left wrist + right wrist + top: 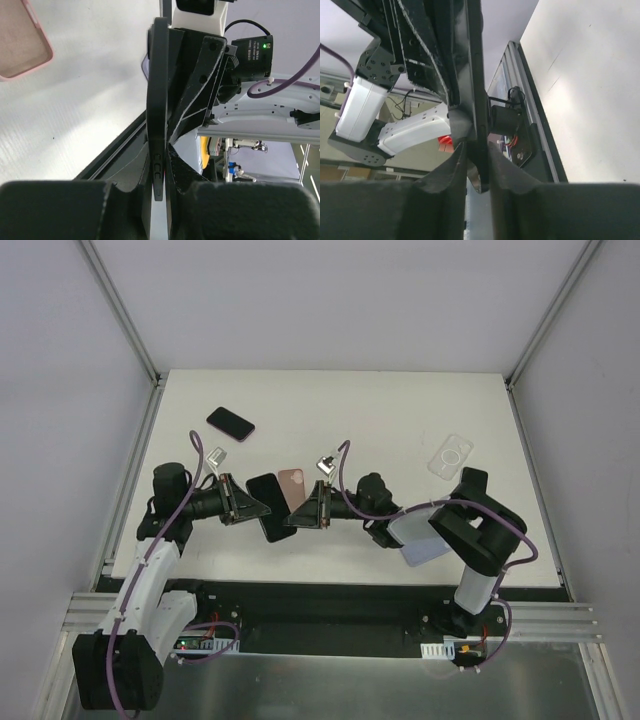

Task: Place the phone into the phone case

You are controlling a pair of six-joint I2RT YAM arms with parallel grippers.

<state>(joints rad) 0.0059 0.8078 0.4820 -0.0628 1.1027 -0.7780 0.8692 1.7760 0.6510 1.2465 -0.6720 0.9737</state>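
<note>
A black phone-shaped slab (268,502) is held edge-on between both grippers, well above the table near its front middle. I cannot tell whether it is a phone, a case, or both together. My left gripper (256,508) is shut on its left side. In the left wrist view (162,175) the slab's edge (157,100) shows side buttons. My right gripper (293,517) is shut on its right side, and it also shows in the right wrist view (476,160). A pink case (292,483) lies on the table just behind the slab, and appears in the left wrist view (22,40).
A second black phone (231,423) lies at the back left. A clear case (451,456) lies at the right. A pale lavender case (420,538) lies under the right arm near the front edge. White walls enclose the table (380,410).
</note>
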